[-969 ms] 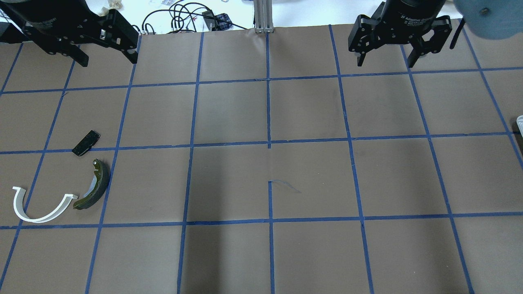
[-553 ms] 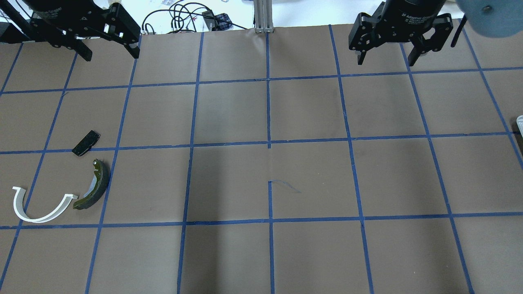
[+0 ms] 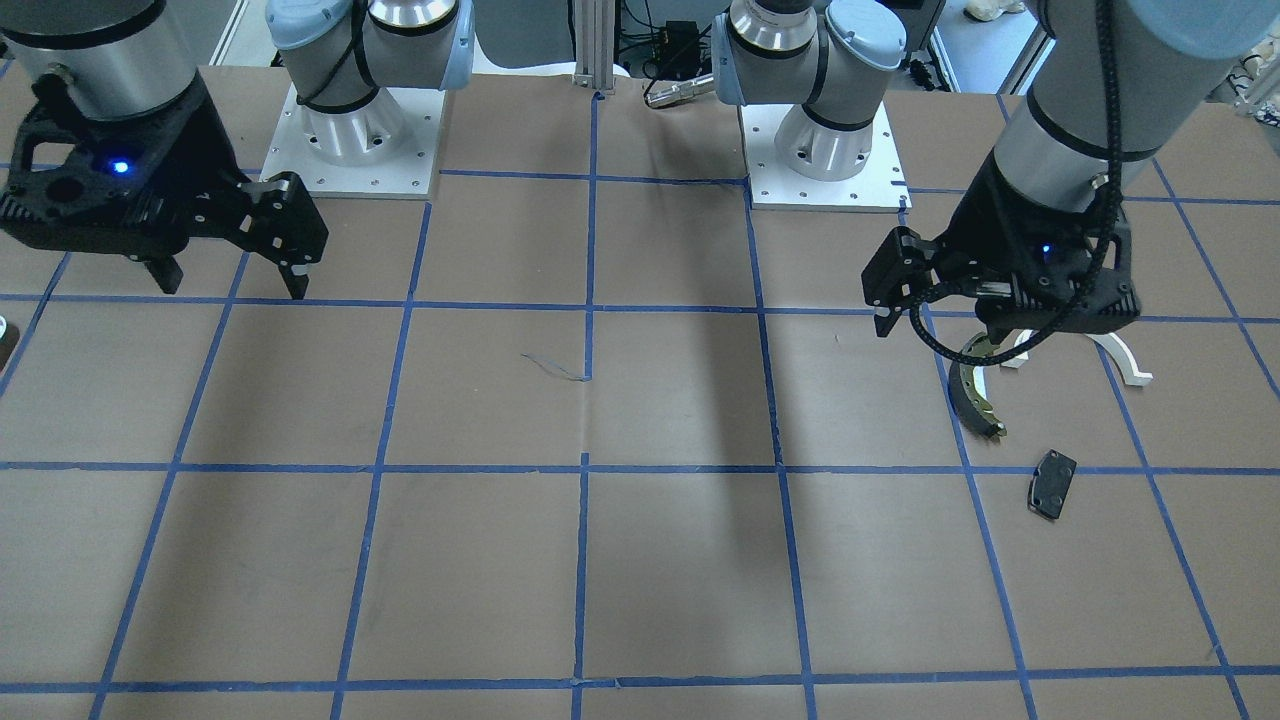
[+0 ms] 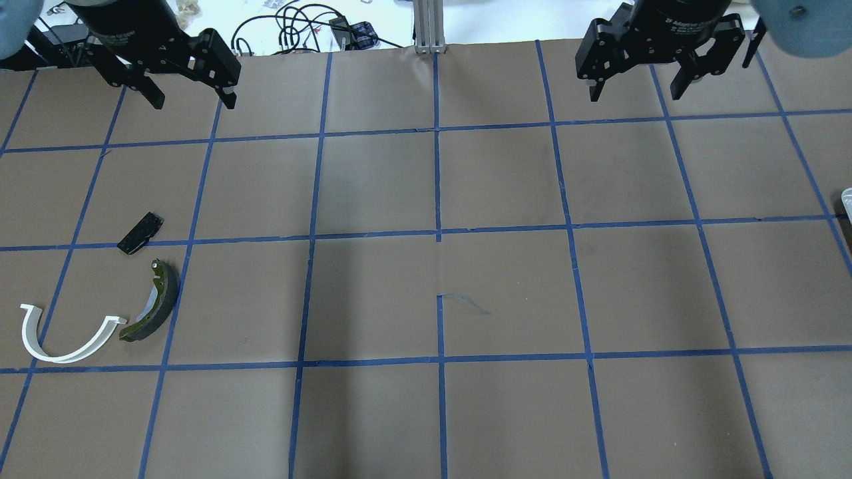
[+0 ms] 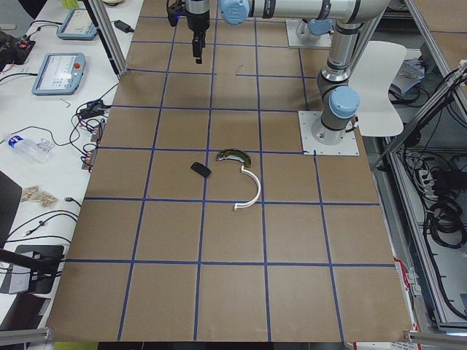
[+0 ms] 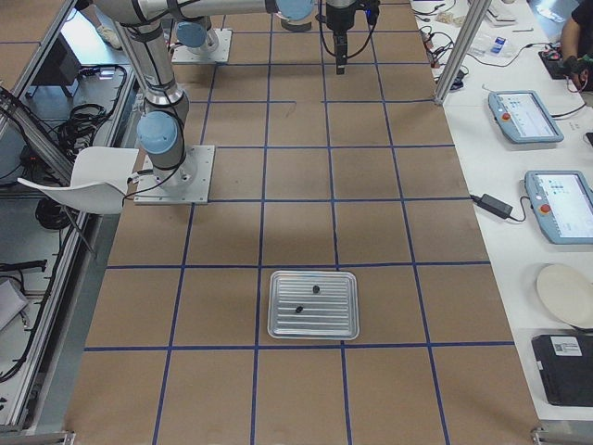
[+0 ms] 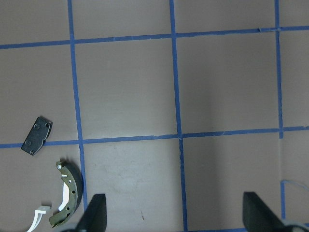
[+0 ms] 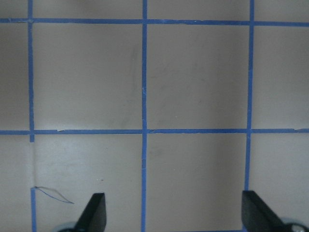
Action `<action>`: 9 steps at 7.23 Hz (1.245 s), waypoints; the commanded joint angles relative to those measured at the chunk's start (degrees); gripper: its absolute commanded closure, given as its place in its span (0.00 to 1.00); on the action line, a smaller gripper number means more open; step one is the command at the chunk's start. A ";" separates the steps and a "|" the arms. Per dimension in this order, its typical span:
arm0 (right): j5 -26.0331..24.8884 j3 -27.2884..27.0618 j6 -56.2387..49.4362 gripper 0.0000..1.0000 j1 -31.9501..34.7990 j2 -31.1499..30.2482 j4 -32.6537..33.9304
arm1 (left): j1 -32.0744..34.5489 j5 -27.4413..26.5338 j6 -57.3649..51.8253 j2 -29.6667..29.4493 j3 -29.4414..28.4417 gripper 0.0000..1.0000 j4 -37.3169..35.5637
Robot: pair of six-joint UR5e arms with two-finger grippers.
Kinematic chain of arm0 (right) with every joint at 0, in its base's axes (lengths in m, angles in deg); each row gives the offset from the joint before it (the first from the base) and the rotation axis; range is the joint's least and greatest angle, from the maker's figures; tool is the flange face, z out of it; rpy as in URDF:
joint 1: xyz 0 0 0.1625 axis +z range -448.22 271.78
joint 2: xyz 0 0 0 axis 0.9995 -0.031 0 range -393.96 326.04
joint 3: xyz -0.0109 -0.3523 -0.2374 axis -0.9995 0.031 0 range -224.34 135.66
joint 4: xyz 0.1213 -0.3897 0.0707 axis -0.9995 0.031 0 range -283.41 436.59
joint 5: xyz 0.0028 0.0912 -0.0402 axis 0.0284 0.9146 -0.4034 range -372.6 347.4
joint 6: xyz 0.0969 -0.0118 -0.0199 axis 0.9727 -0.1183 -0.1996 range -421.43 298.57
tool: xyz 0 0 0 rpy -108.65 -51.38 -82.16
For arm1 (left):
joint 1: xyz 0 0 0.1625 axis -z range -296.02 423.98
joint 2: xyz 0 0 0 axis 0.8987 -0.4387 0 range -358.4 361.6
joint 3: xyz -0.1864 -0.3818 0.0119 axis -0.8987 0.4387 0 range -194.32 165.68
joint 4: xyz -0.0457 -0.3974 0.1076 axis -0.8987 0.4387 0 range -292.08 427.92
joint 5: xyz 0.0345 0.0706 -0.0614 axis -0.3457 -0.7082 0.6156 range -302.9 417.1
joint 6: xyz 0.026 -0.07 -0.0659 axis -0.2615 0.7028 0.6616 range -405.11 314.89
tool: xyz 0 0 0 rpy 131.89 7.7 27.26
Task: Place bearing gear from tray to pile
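The pile lies on the table's left side: an olive-and-black brake shoe (image 4: 154, 303), a white plastic arch (image 4: 63, 347) and a small flat black plate (image 4: 140, 233). They also show in the left wrist view: shoe (image 7: 68, 199), plate (image 7: 36, 136). A metal tray (image 6: 338, 320) sits far to the right and holds two small dark parts (image 6: 316, 289); I cannot tell which is the bearing gear. My left gripper (image 4: 193, 101) is open and empty, high above the far left. My right gripper (image 4: 636, 94) is open and empty, high above the far right.
Blue tape divides the brown table into squares. Cables (image 4: 299, 26) and an aluminium post (image 4: 429, 26) lie past the far edge. The two arm bases (image 3: 350, 140) stand at the robot's side. Side benches carry tablets (image 6: 523, 116).
My left gripper has shifted to the right over the far edge. My right gripper has shifted slightly right and away. Both stay open. The pile has not moved.
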 commanded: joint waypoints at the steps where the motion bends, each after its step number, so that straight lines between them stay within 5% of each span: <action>1: -0.26 -0.55 -18.32 0.00 -11.21 -0.17 -0.49 | 0.52 0.08 0.09 2.43 8.06 0.00 -7.91; 5: -3.33 -2.39 -38.85 0.00 -39.15 6.83 0.82 | 1.66 0.00 0.52 4.04 10.36 0.00 -7.16; 7: -2.99 -2.40 -48.61 0.00 -47.96 16.92 9.05 | 3.24 -0.09 0.70 7.09 11.87 0.00 -6.81; 9: -2.89 -2.49 -47.52 0.00 -52.03 23.45 13.20 | 3.25 -0.35 -0.17 6.05 12.75 0.00 -7.50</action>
